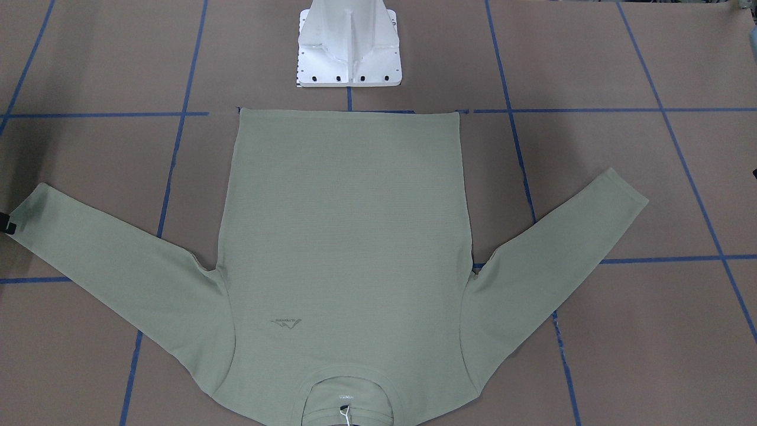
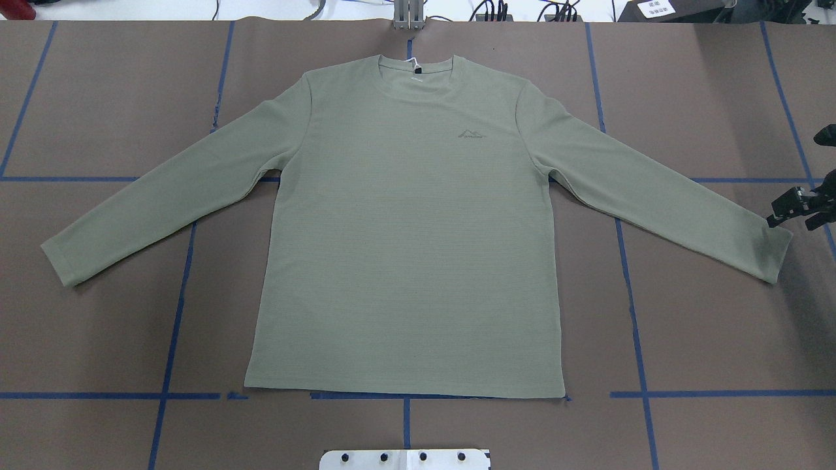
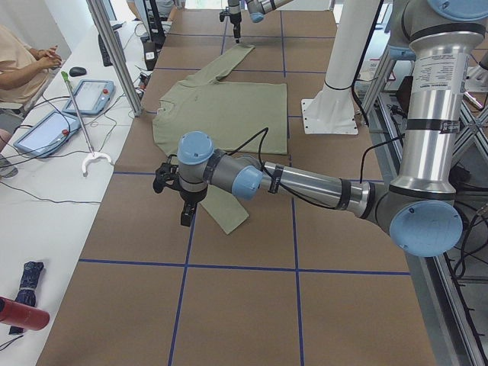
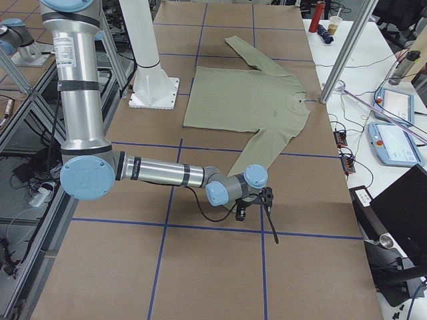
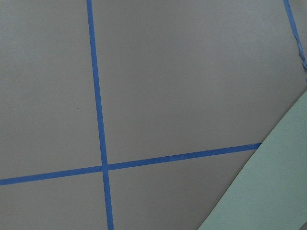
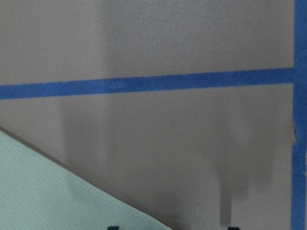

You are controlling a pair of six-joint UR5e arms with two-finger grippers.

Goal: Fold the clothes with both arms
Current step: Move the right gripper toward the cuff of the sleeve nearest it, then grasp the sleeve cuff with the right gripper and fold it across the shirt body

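- I am seeing the sage-green ribbed long-sleeved shirt (image 2: 405, 241) lying flat mid-frame with its sleeves spread; folding is not yet starting.
- The right gripper (image 2: 798, 210) is down at the table with its fingers spread, empty, beside the cuff (image 2: 776, 256) at the right edge.
- The left gripper is open and empty, high above the table.

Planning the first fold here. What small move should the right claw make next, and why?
Probably close the right claw on the nearby cuff of the shirt: it lies flat, sleeves spread, and that claw is open beside the cuff, gripping nothing.
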